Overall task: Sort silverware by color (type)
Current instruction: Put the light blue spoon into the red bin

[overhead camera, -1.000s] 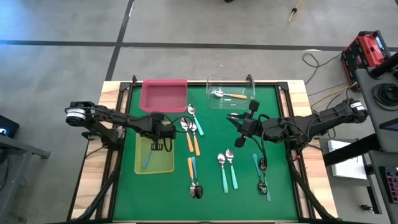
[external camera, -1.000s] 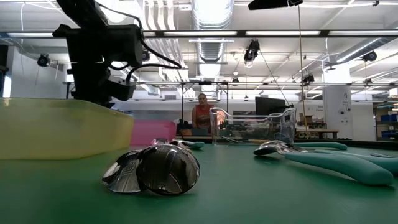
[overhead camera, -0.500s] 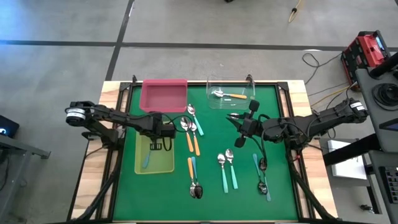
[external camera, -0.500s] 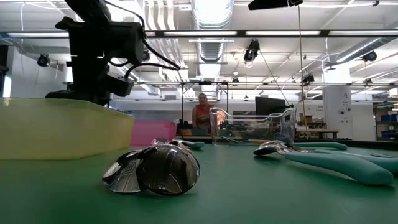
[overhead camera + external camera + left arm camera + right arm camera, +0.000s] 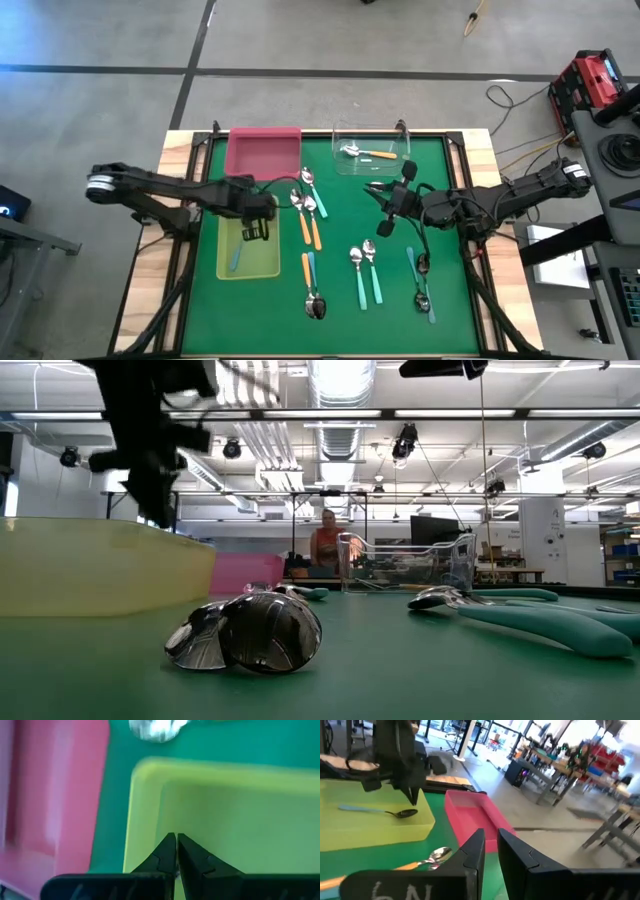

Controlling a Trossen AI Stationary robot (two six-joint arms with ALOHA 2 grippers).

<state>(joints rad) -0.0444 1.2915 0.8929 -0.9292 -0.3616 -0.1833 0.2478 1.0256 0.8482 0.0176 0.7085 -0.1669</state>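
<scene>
**Left hand closed and empty above the yellow-green tray**

High view: the left hand (image 5: 256,228) hangs over the rectangular yellow-green plastic tray (image 5: 268,266), where one light-blue-handled spoon (image 5: 235,256) lies. The right hand (image 5: 374,189) hovers mid-surface, just short of the clear rectangular tray (image 5: 345,163) that holds an orange-handled spoon (image 5: 366,153). The other metal-bowled spoons (image 5: 312,218) lie scattered on the green surface (image 5: 460,290), beside an empty pink rectangular tray (image 5: 263,152).

Low view: two shiny spoon bowls sit nearest, teal handles to the right; a person (image 5: 325,544) sits far behind.

Left wrist view: fingers pressed together, holding nothing.

Right wrist view: fingers slightly parted, nothing between them.
</scene>
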